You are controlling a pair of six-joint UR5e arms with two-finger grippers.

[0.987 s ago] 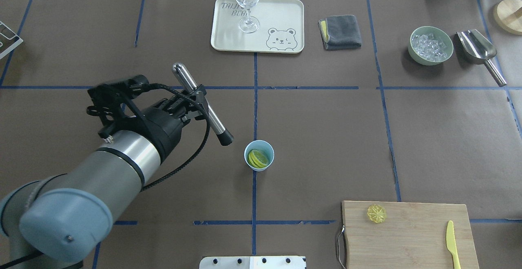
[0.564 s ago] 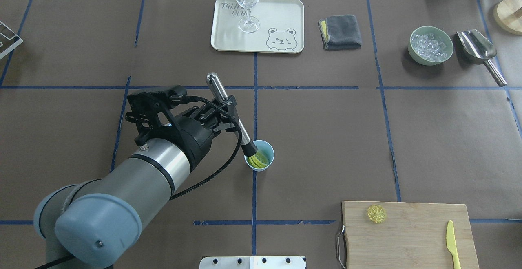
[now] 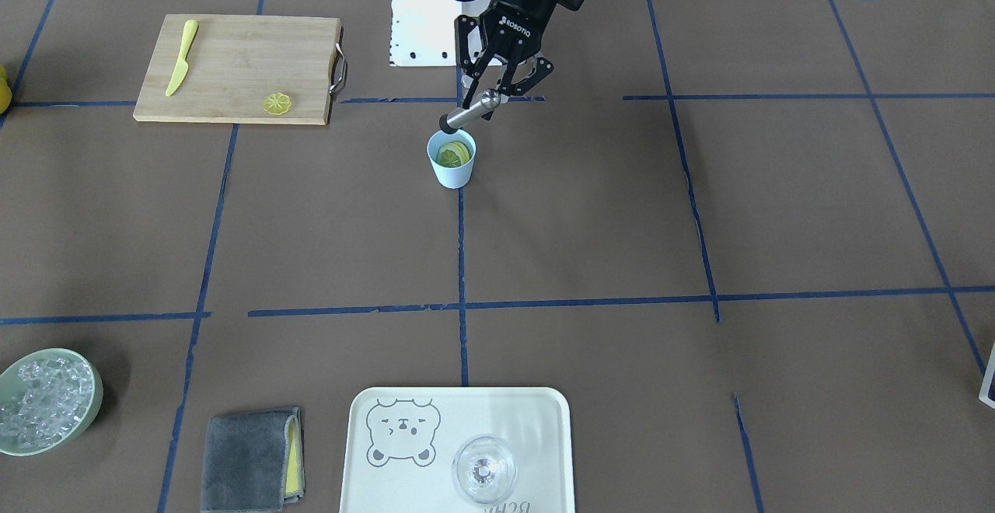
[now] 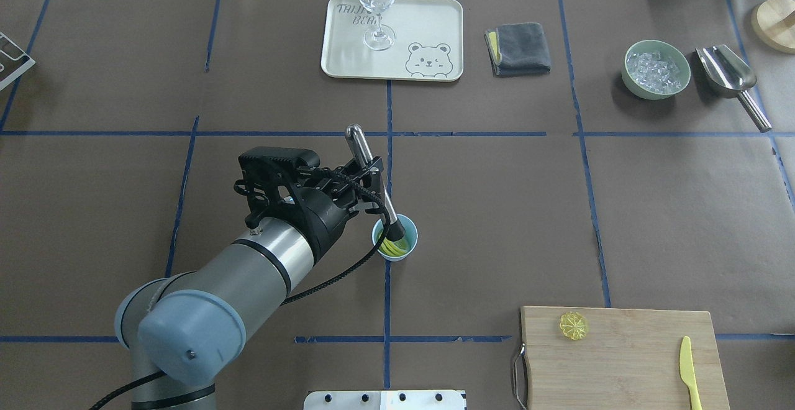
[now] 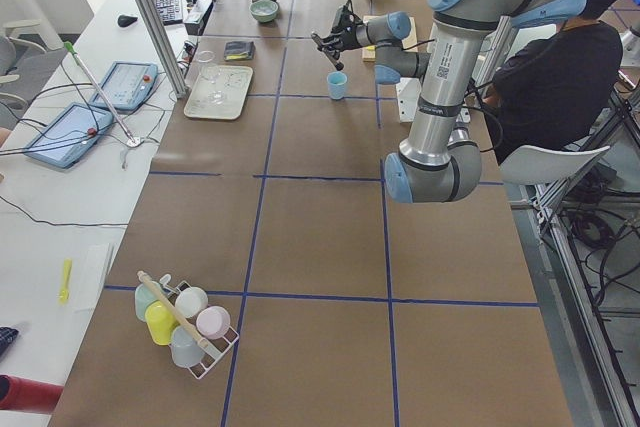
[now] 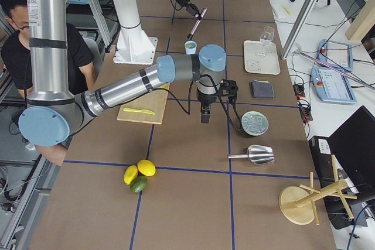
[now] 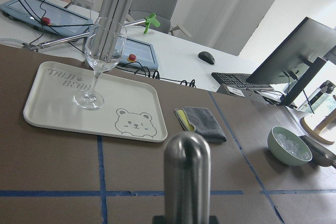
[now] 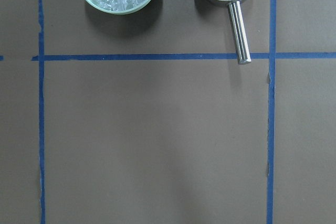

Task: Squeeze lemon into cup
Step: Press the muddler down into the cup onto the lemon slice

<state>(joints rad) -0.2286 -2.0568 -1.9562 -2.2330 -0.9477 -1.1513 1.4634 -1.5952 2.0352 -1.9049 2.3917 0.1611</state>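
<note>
The light-blue cup (image 4: 395, 255) (image 3: 452, 175) stands near the table's middle, and the green lemon (image 4: 399, 248) (image 3: 453, 156) slices lie inside it. My left gripper (image 4: 376, 187) (image 3: 493, 95) is shut on a steel muddler (image 4: 371, 171) (image 3: 473, 115) (image 7: 187, 171). The muddler slants down, and its black tip is above the cup's mouth, over the lemon. My right gripper (image 6: 204, 116) shows only in the exterior right view, hanging above the table near the ice bowl; it is open.
A cream tray (image 4: 435, 18) holding a wine glass (image 4: 376, 6) sits at the far side, with a grey cloth (image 4: 518, 48) beside it. A green bowl of ice (image 4: 656, 69) and a metal scoop (image 4: 730, 77) lie far right. A cutting board (image 4: 621, 360) carries a thin slice (image 4: 573, 325) and a yellow knife (image 4: 688, 373).
My left arm has swung to the right and turned the muddler steeper. Its black tip went from the cup's left side to above the cup's mouth.
</note>
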